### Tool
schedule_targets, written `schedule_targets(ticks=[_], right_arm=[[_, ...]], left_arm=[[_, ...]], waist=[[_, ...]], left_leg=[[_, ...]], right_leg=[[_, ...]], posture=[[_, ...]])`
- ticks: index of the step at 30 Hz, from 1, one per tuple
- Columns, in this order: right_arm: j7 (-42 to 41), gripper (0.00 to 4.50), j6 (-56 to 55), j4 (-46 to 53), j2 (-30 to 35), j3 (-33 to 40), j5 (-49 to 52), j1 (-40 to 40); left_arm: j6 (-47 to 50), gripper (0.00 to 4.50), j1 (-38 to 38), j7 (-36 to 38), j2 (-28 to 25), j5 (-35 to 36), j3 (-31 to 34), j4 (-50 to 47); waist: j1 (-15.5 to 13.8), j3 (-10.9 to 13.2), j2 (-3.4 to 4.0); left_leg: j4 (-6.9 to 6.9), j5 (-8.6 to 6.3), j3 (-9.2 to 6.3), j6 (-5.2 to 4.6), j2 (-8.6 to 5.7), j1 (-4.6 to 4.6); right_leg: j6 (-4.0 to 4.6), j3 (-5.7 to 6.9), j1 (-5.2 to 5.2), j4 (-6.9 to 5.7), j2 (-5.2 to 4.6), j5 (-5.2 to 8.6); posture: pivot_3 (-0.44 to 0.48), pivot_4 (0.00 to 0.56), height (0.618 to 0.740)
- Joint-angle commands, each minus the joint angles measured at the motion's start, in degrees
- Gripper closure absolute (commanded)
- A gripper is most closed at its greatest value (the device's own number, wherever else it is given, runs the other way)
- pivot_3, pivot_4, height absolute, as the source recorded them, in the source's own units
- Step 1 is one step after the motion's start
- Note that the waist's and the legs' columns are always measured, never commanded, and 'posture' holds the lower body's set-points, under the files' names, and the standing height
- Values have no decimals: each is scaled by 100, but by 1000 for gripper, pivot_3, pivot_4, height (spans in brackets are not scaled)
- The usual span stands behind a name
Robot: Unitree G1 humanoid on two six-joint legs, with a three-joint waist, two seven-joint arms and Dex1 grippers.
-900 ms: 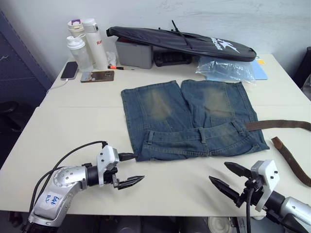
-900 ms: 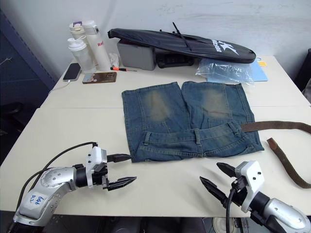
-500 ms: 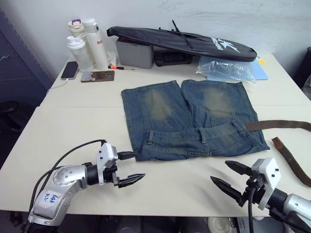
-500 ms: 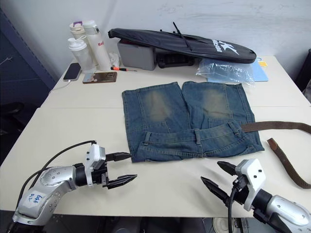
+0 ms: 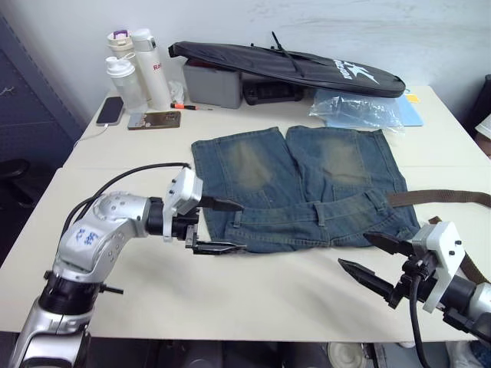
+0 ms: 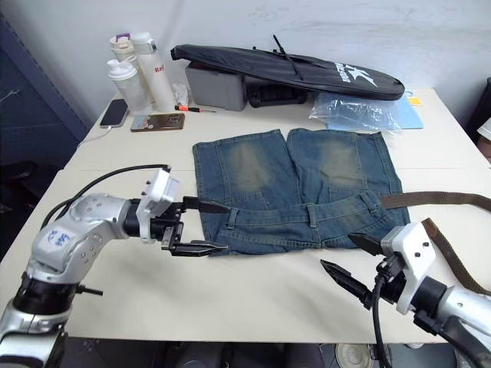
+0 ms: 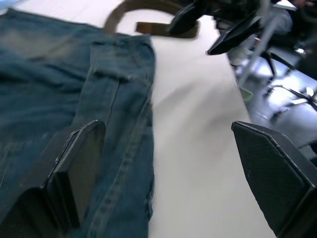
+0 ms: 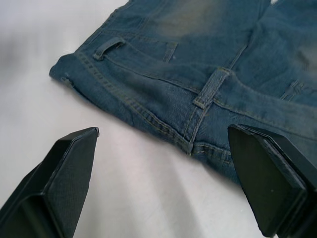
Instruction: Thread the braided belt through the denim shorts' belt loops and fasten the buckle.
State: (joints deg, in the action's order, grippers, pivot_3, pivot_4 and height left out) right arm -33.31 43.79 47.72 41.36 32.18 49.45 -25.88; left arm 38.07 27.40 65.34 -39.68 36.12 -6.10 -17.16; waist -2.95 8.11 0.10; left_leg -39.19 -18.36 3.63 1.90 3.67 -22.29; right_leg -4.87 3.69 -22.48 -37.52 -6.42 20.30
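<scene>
Cream laminate bench (image 5: pixel 115 153) carries everything. Faded blue denim shorts (image 5: pixel 303 192) lie flat mid-bench, legs toward the far wall, waistband toward the near edge, yellowish worn patches on both legs. Long black zipped bag (image 5: pixel 288 65) lies along the far edge, over a grey box (image 5: pixel 212 84), with a clear plastic bag (image 5: pixel 354 111) beside it. Dark-brown braided belt (image 5: pixel 441 198) runs from the shorts' right waist corner out to the bench's right side; a second stretch of it curves back toward the near edge behind the right tool. Buckle can't be made out.

Left tool (image 5: pixel 225 227) sits at the shorts' left waistband corner, fingers spread wide, one finger over the denim, the other just off the hem above bare bench; holds nothing. Right tool (image 5: pixel 367 255) hovers over bare bench just near of the waistband's right end, fingers wide apart, empty.

Blue denim belt loops (image 8: pixel 210 88) are sewn along the waistband; none has belt through it. White bottles (image 5: pixel 142 65) and phones stand at the far left corner.
</scene>
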Motion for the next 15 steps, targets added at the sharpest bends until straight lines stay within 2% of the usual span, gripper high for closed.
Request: schedule_targets(ticks=[1,2,6,10,12,15], right_arm=[[632,60,242,497,-102,283,384,-123],[739,60,269,535,-84,337,361,-163],[1183,60,474,354,1,604,184,-274],[1413,60,653,-1275,641,1083,-816,37],[1303,60,668,-2196,963,1224,-993,425],[926,60,680,-3081,1350,1218,-1180,775]], left_arm=[[103,0,370,450,-55,49,-277,132],[4,0,508,453,4,-97,-343,296],[-301,0,804,171,267,-584,-516,762],[-252,0,640,-359,540,-758,-442,649],[-142,0,469,-574,595,-716,-370,385],[37,0,322,-1042,811,-569,-191,73]], waist=[[17,2,-2],[17,1,-1],[3,1,-1],[6,5,-7],[36,6,-5],[26,8,-3]], left_leg=[[-1,0,1,1,0,-2],[-1,-3,2,4,0,-1],[-1,-5,3,-2,-1,1],[-4,0,9,-12,-8,-3],[-6,4,16,-19,-12,-3],[-6,8,22,-26,-15,-2]], right_leg=[[-17,0,-4,-8,0,-9],[-44,-1,-5,-11,1,-23],[-56,0,-4,-4,4,-29],[-25,-7,1,12,-3,-14],[-15,-14,0,16,-7,-15],[-21,-20,-1,11,-10,-18]], posture=[[0,150,642],[0,150,642],[0,150,642],[0,150,642],[0,150,642],[0,150,642]])
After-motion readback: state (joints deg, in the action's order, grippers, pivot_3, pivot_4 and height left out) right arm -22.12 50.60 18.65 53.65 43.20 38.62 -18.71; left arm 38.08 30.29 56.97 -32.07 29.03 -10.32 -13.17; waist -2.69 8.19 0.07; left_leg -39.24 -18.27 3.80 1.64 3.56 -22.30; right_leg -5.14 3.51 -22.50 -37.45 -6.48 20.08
